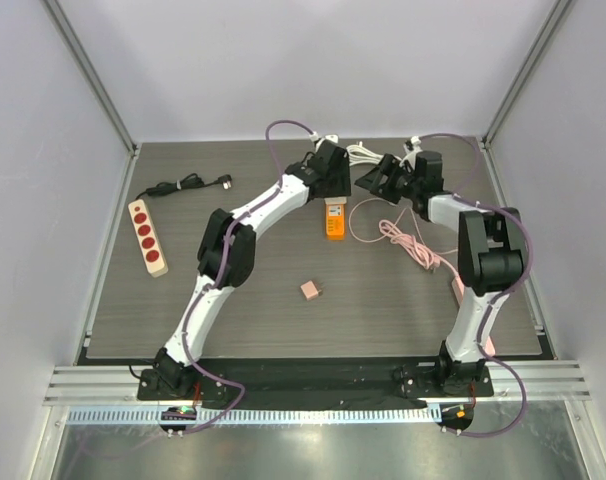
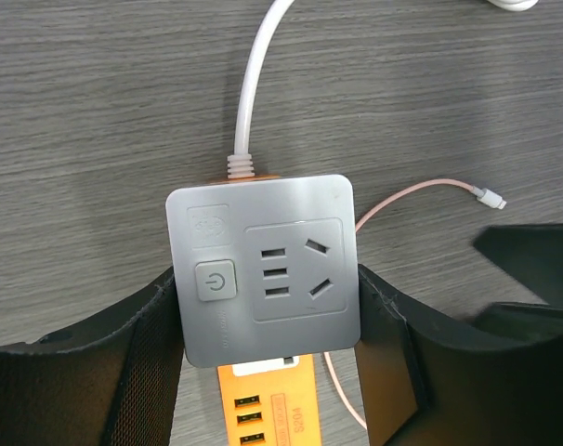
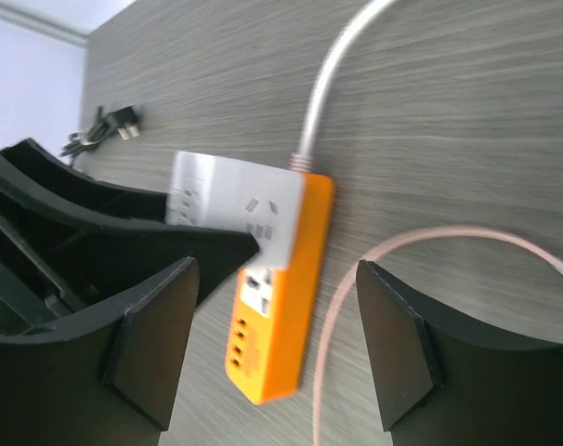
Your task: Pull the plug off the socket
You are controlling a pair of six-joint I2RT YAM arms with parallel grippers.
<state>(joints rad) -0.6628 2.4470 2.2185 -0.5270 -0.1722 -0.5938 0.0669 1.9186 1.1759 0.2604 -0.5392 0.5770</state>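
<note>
Socket (image 1: 334, 218) lies on table (image 1: 383, 320), toward the far side, a grey plug on its orange body. Left gripper (image 2: 268, 344) clamps the plug's grey sides, one finger (image 2: 142, 362) pressed to each flank. Right gripper (image 3: 272, 344) hovers just beside, jaws wide apart. Red strip (image 1: 148, 237) lies at far left. White cord (image 2: 249, 84) leaves the socket's far end. Pink cable (image 1: 403, 240) lies loose to the right. Pink plug (image 1: 310, 290) sits alone, well apart from the socket, nearer the bases.
</note>
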